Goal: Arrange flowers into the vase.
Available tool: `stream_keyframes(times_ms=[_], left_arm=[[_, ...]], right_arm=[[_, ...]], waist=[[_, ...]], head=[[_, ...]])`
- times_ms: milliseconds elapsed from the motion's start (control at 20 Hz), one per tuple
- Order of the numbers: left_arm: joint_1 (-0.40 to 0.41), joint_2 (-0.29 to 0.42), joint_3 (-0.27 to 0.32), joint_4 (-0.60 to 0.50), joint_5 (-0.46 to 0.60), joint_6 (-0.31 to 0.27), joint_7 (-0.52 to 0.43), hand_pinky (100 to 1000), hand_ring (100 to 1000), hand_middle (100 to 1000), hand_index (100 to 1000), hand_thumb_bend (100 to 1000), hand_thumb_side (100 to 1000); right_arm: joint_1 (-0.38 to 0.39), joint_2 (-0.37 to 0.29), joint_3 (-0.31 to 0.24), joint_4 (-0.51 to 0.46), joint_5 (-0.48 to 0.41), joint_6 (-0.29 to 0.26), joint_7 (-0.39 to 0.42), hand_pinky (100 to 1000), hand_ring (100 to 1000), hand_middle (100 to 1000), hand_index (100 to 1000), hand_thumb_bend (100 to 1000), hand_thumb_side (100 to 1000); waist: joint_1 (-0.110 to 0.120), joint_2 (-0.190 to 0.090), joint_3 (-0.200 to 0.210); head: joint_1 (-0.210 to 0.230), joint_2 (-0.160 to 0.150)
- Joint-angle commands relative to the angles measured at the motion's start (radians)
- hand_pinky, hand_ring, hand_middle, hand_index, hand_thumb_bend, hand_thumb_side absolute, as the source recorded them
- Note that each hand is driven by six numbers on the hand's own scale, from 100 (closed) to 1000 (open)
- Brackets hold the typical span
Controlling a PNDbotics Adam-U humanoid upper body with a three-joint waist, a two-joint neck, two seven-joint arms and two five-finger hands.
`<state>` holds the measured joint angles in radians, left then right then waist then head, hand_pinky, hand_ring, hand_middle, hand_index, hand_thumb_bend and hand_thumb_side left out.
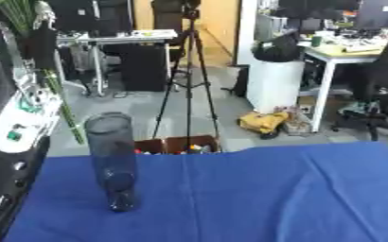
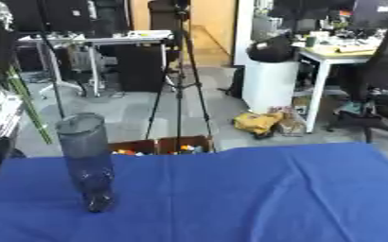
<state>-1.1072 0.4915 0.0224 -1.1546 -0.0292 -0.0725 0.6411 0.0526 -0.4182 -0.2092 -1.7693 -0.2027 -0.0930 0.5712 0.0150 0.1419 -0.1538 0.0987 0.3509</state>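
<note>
- Blue cloth (image 1: 263,194) covered the table, an office behind it.
- Robot's left hand (image 1: 23,113) rose at the left edge beside a green stem (image 1: 65,111); its fingers could not be made out.
- Tall clear vase (image 1: 113,158) stood upright on the cloth's left part, just right of that stem.
- A tripod (image 1: 189,85) stood on the floor beyond.

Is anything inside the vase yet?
No flowers stand in the vase; its clear wall shows only blue cloth and grey floor behind. Green stems hang outside it, to its left. Whether it holds water cannot be told.

Blue tablecloth (image 1: 272,189), black tripod (image 1: 189,80) and white bin (image 1: 273,85) beyond.
</note>
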Motion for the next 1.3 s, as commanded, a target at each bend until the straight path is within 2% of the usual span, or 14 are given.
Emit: stream_keyframes(times_ms=[50, 700, 1300], left_arm=[[-0.018, 0.021, 0.005, -0.019, -0.009, 0.001, 0.007, 100, 100, 100, 100, 100, 581], [-0.038, 0.037, 0.013, -0.015, -0.064, -0.005, 0.046, 100, 100, 100, 100, 100, 593], [-0.037, 0.055, 0.043, -0.042, -0.167, -0.041, 0.195, 100, 100, 100, 100, 100, 605]], right_arm=[[-0.009, -0.014, -0.009, -0.009, 0.009, -0.002, 0.003, 985, 1000, 595, 1000, 180, 495], [-0.017, -0.019, -0.004, -0.007, 0.007, -0.003, 0.012, 985, 1000, 595, 1000, 181, 495], [-0.024, -0.011, -0.004, -0.004, 0.016, 0.0, 0.02, 985, 1000, 594, 1000, 179, 493]], waist=[[0.01, -0.003, -0.002], [0.014, -0.003, -0.019], [0.02, 0.015, -0.028]], head=[[-0.001, -0.008], [0.002, -0.017], [0.005, -0.018]])
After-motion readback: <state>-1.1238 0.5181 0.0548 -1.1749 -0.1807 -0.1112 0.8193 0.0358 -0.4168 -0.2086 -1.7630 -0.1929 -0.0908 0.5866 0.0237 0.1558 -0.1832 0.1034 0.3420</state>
